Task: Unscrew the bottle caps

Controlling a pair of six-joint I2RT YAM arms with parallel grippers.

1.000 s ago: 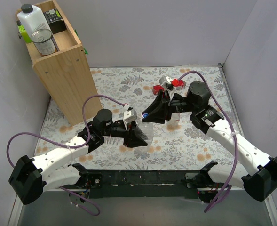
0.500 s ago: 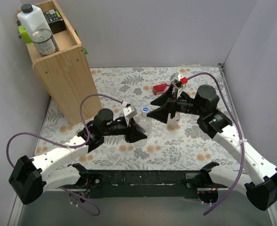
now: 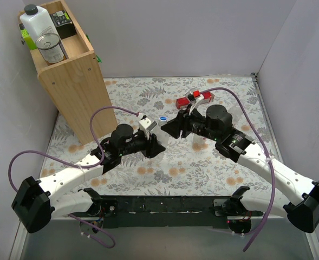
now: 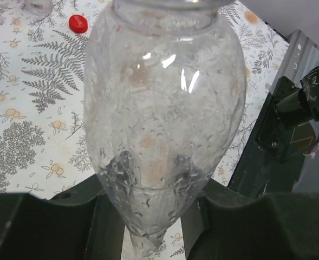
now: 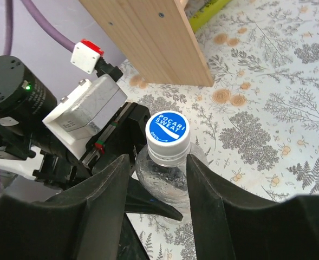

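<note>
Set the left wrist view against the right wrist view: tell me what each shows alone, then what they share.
Only the left wrist view: a loose red cap lying on the cloth, and the bottle's bare, droplet-covered wall up close.
Only the right wrist view: the blue cap on the bottle's neck, just beyond the open fingertips of the right gripper, and the wooden box behind.
Both: the clear bottle, the left gripper shut on it, and the floral cloth.
</note>
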